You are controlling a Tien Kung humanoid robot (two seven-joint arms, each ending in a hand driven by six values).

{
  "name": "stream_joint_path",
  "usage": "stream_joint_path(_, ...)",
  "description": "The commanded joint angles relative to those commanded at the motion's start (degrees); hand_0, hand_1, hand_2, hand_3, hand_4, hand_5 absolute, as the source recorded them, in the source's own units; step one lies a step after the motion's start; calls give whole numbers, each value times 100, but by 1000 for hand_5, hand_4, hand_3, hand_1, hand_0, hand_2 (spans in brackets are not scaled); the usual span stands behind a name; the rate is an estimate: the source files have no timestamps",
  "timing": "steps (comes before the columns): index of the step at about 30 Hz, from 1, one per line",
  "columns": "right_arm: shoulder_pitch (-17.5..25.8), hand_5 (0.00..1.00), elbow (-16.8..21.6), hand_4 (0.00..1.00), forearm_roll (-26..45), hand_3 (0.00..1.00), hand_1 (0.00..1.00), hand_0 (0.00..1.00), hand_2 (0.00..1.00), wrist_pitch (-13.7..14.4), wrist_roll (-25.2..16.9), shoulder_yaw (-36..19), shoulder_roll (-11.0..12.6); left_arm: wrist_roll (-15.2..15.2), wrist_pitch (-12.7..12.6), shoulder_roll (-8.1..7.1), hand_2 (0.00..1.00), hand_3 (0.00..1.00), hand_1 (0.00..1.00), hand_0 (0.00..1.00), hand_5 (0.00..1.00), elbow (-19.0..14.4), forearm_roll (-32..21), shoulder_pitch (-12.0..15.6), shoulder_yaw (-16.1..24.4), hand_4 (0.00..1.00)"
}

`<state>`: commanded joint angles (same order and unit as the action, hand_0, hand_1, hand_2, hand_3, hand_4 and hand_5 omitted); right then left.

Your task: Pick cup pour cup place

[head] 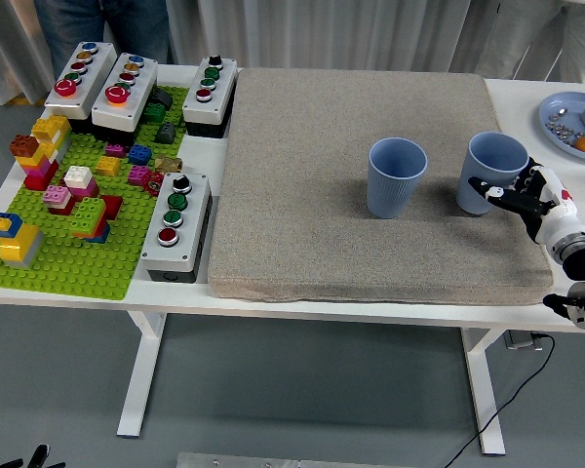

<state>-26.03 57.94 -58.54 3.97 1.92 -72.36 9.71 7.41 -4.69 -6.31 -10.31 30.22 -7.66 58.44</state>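
The right hand (512, 195) wraps its fingers around the right blue cup (493, 172), which stands on the grey mat (322, 175) on the table (526, 102). A second blue cup (396, 176) stands upright near it, to its left.

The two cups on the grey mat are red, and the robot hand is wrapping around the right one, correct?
Not quite: the head view shows both cups are blue, not red. The left cup stands alone on the grey mat, and the robot hand is wrapping around the right cup.

no readable text, labels, brands, numbers or signs
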Motion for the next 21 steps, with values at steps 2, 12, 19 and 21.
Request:
stream_joint_path(2, -9, 315, 58, 819, -66, 733, 715, 868, 610, 30, 14, 21, 15, -2, -6, 1, 736, 661, 663, 711, 985, 0, 5, -2, 13, 465)
stream_joint_path(12, -162, 315, 284, 820, -597, 737, 717, 867, 612, 234, 82, 238, 56, -1, -10, -29, 734, 662, 662, 712, 984, 0, -2, 17, 17, 464)
stream_joint_path(19, -242, 313, 470, 815, -885, 731, 718, 867, 610, 385, 159, 337, 52, 2, -14, -42, 735, 659, 661, 710, 979, 0, -15, 42, 20, 461)
stream_joint_path(21, -253, 313, 537, 815, -1002, 731, 718, 867, 610, 439, 166, 349, 59, 5, -11, -46, 735, 659, 661, 710, 979, 0, -17, 41, 13, 461)
